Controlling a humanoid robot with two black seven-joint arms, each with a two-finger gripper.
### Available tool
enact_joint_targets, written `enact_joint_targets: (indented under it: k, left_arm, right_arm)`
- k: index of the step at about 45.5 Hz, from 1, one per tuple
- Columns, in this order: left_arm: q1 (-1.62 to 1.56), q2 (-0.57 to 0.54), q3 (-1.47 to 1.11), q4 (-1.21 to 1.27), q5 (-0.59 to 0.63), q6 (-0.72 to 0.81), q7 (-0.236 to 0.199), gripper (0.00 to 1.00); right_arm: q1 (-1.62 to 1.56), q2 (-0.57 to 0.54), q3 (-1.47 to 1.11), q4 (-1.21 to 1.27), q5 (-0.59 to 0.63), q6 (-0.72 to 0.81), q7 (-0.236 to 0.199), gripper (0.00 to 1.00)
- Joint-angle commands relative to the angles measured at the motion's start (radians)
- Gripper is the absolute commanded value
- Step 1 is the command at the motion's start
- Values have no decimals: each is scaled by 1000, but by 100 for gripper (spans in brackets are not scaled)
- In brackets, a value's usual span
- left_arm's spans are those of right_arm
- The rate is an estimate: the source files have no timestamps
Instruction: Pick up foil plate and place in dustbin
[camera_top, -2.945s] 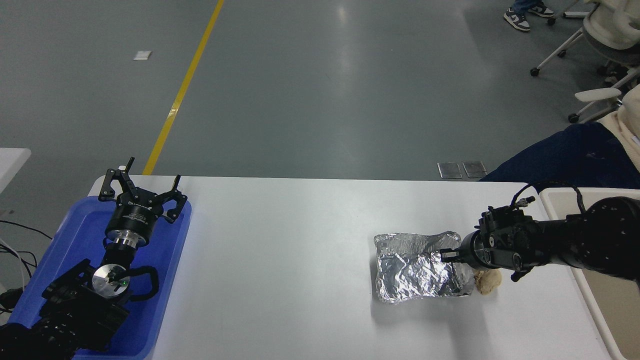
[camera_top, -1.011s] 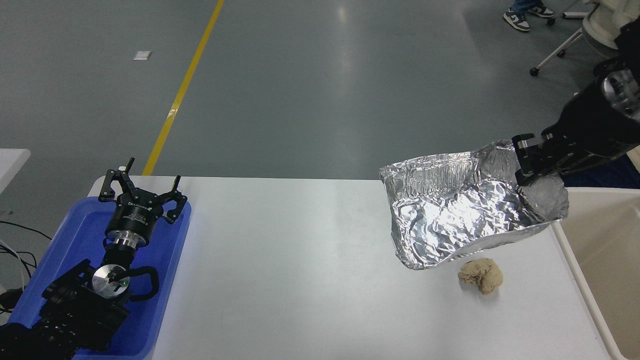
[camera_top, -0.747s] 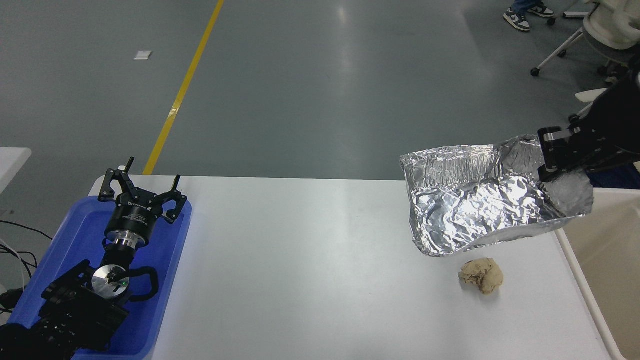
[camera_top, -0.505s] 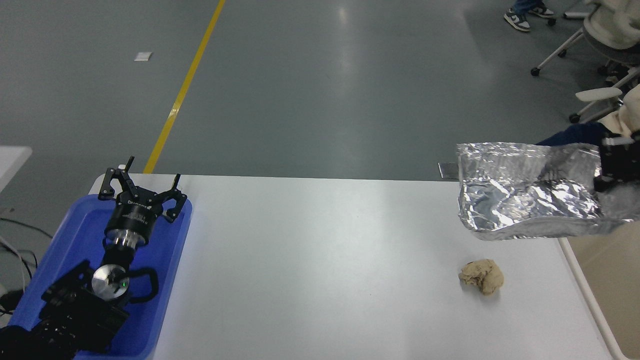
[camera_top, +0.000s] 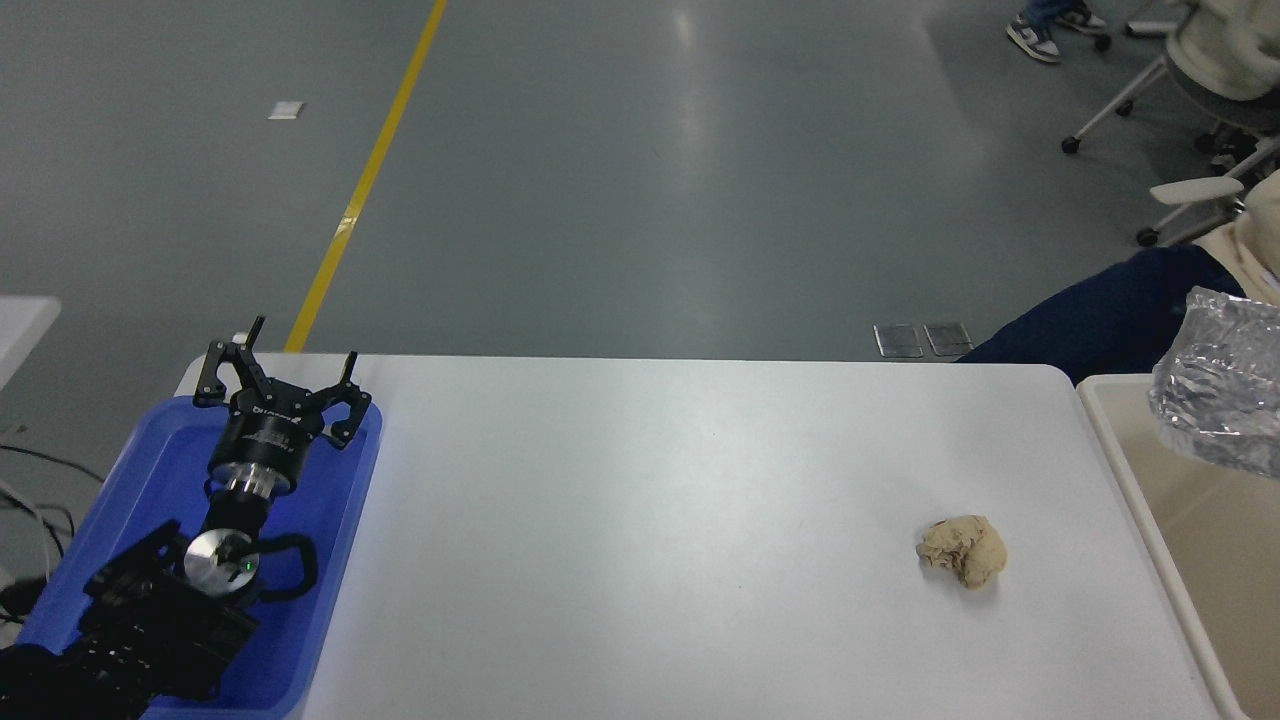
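Observation:
The shiny, wrinkled foil plate (camera_top: 1222, 385) hangs in the air at the picture's right edge, above the beige dustbin (camera_top: 1120, 470), and is partly cut off by the frame. My right gripper is out of view past the right edge, so I cannot see what holds the plate. My left gripper (camera_top: 278, 376) is parked at the lower left over the blue tray, with its fingers spread open and empty.
A small tan doughy lump (camera_top: 962, 550) lies on the white table (camera_top: 650, 520) at the right. A blue tray (camera_top: 330, 540) sits at the left edge. A person in dark trousers (camera_top: 1110, 315) sits at the far right, with office chairs behind.
The right gripper lifted the foil plate off the table, leaving the lump behind, and carried it right over the dustbin. The arm has now left the picture; the left arm has not moved.

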Motion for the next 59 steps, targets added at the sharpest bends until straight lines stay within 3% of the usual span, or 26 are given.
enact_joint_targets:
  k: [1,10,18,40,59]
  left_arm:
    - [0,0,0,-1,1,0,0,100]
    - [0,0,0,0,1,0,0,100]
    - [0,0,0,0,1,0,0,100]
    - [0,-1,0,0,1,0,0,100]
    - [0,-1,0,-1,1,0,0,100]
  right_arm:
    - [-444,-81,308,-165,-3,-181,1,0]
    - [-883,-64,644,-238,10,-415,4,0]
    - [-1103,53,791,-392,11,-549,4,0]
    - [-1483,406,1087,-890,28,-664,3,0]
    - [-1560,507,1118,-972,28,-797,3,0]
